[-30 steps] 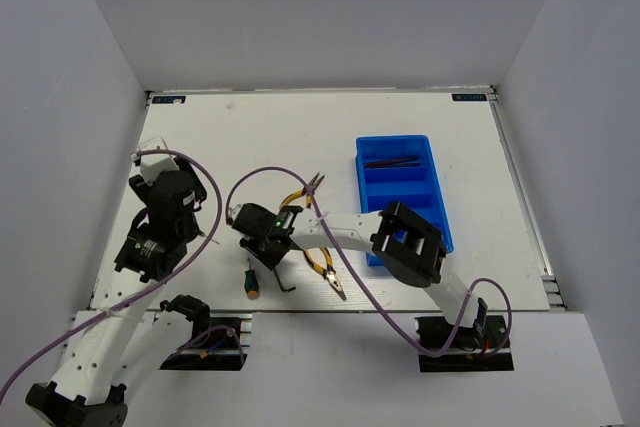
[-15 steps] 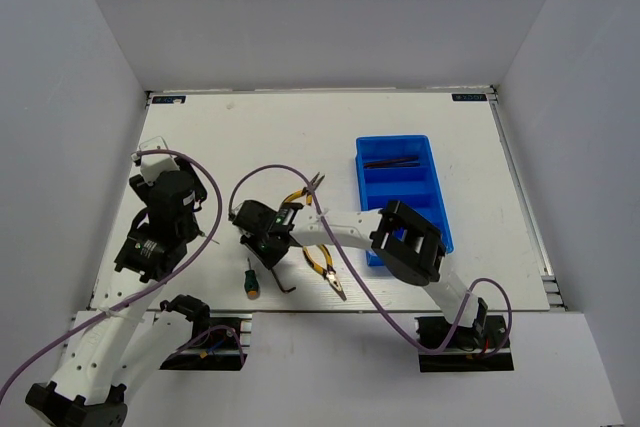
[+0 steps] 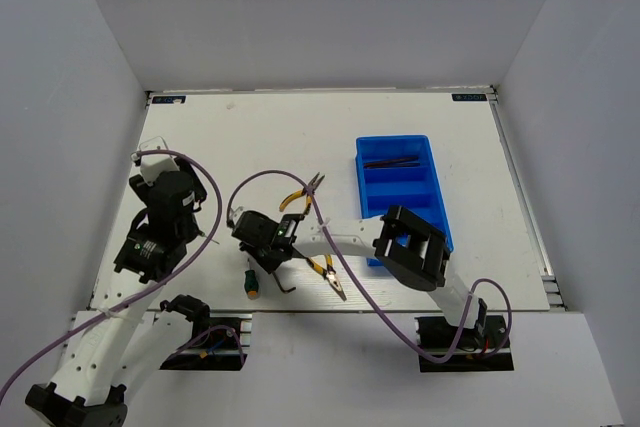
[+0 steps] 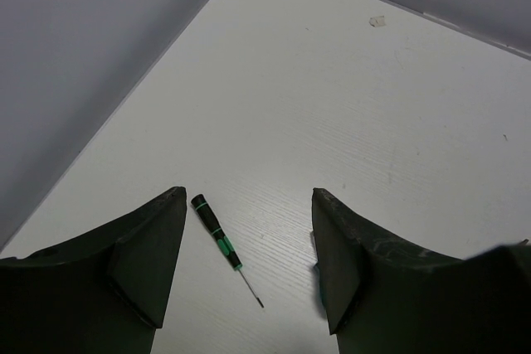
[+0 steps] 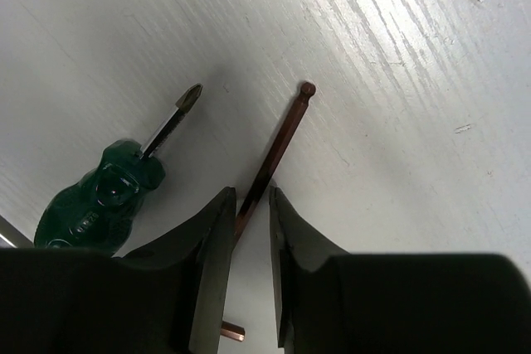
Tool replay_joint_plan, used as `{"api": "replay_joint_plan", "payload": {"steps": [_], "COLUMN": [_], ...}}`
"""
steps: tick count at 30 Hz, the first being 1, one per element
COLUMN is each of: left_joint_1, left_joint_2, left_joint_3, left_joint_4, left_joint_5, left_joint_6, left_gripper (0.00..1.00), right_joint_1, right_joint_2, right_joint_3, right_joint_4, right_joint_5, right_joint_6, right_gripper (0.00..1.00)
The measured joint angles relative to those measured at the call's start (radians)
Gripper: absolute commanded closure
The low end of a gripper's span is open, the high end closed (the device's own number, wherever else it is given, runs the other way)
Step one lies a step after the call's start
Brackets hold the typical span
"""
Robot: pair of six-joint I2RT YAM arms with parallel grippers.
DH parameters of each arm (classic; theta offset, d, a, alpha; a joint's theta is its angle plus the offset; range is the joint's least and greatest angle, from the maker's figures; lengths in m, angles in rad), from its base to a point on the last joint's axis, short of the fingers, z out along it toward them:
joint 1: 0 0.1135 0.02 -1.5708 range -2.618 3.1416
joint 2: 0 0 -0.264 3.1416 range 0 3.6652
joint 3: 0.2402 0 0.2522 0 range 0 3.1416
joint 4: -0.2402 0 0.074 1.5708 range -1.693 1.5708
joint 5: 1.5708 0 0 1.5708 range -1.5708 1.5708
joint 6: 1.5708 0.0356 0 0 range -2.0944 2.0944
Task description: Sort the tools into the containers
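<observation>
In the right wrist view my right gripper is low over the table, open by a narrow gap. A thin dark hex key lies on the table and runs between its fingertips. A stubby green-handled screwdriver lies just left of it. From above, the right gripper is near the front edge, by the screwdriver and the hex key. Two yellow-handled pliers lie close by. My left gripper is open above a thin green-banded screwdriver.
The blue tray stands at the right, its far compartment holding dark hex keys. The right arm's forearm crosses in front of the tray's near end. Side walls enclose the table.
My right gripper has stayed down over the hex key. Its jaws have narrowed slightly. The left arm has not moved.
</observation>
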Motion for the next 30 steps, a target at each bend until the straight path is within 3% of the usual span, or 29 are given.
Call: {"api": "replay_joint_plan", "payload": {"steps": [5,8,9,11,21,30], "left_joint_1": [0.000,0.000,0.000,0.000,0.000,0.000], "left_joint_2": [-0.010,-0.011,-0.013,-0.015,-0.023,-0.028], "left_joint_3": [-0.005,-0.011,-0.012,-0.013,-0.013,-0.013], "left_joint_4": [0.002,0.002,0.002,0.003,0.004,0.008], "left_joint_5": [0.002,0.003,0.003,0.003,0.005,0.005], "left_joint_6": [0.000,0.001,0.001,0.002,0.003,0.003], "left_gripper": [0.28,0.28,0.28,0.28,0.28,0.28], "right_joint_1": [-0.003,-0.011,-0.014,-0.018,-0.047,-0.106], "right_joint_2": [0.001,0.002,0.002,0.002,-0.007,-0.066], "right_joint_3": [0.000,0.002,0.002,0.002,0.007,0.007], "right_joint_4": [0.005,0.002,0.001,0.000,-0.014,-0.154], "right_joint_5": [-0.005,-0.021,-0.026,-0.041,-0.106,-0.121], "right_joint_6": [-0.003,-0.005,-0.004,-0.006,-0.047,-0.134], "right_gripper": [0.78,0.88,0.96,1.00,1.00,1.00]}}
